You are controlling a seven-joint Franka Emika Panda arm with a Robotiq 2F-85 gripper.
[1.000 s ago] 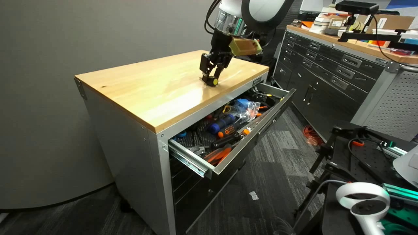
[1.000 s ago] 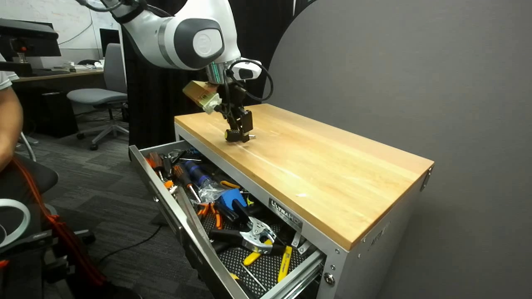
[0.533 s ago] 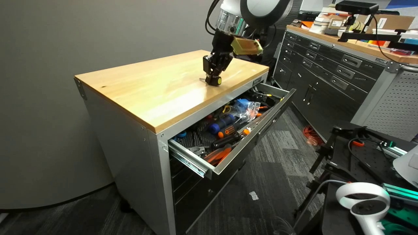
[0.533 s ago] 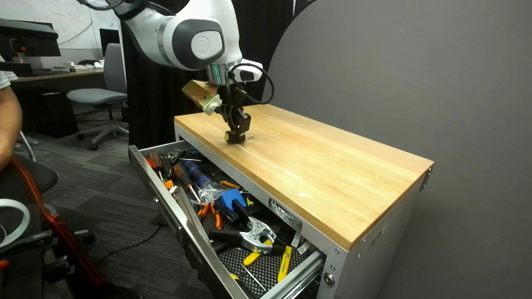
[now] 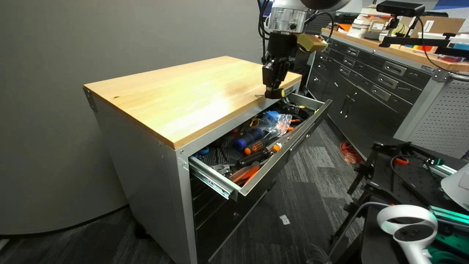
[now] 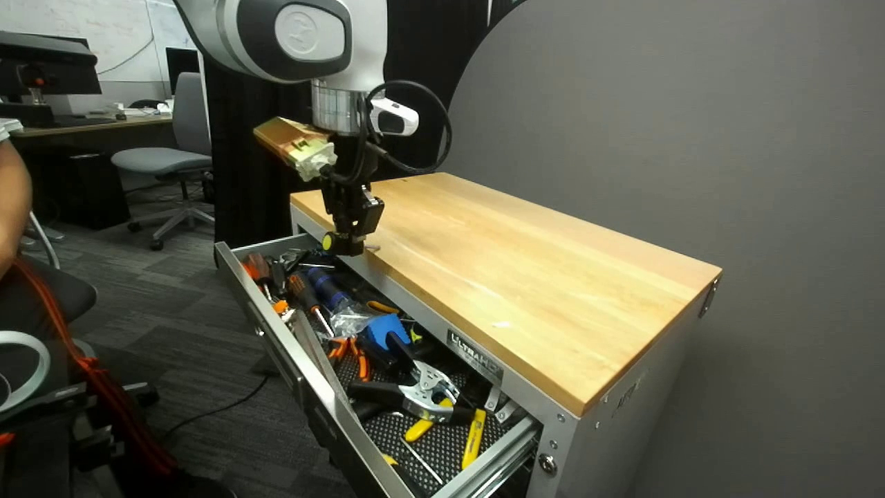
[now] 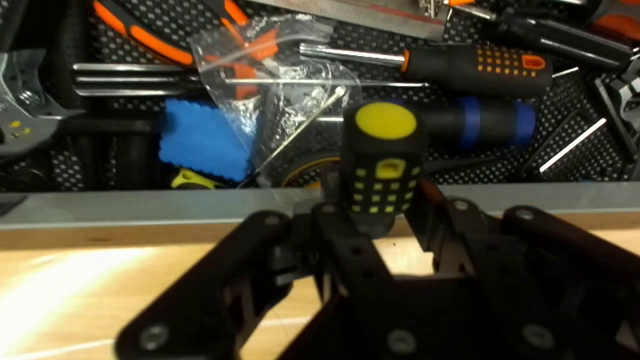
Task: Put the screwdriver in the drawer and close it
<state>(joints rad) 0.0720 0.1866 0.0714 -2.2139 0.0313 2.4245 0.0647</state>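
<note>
**The pincer (image 6: 351, 242) clamps the screwdriver (image 7: 384, 157) at the edge of the worktop (image 5: 165, 95)**

A plain grey wall (image 5: 66, 110) fills the far left in an exterior view. Next stands a grey cabinet (image 5: 135, 176), the wooden worktop across its top. Its uppermost drawer (image 5: 269, 167) is pulled out: an orange-handled tool (image 5: 249, 170) lies near the left end, a blue-and-black handle (image 5: 250, 138) farther back. Further right hangs the pincer, gripping the screwdriver by its black handle. It is roughly level, its metal shaft pointing in toward the worktop, its yellow end facing out over the drawer; in the wrist view that end shows above the drawer's contents. A clear plastic bag (image 5: 283, 123) lies in the drawer, lower and slightly to the right. Then comes a dark cabinet (image 5: 373, 117), an orange cable (image 5: 350, 151) on the floor at its foot. A white controller (image 5: 414, 234) is at the lower right.
</note>
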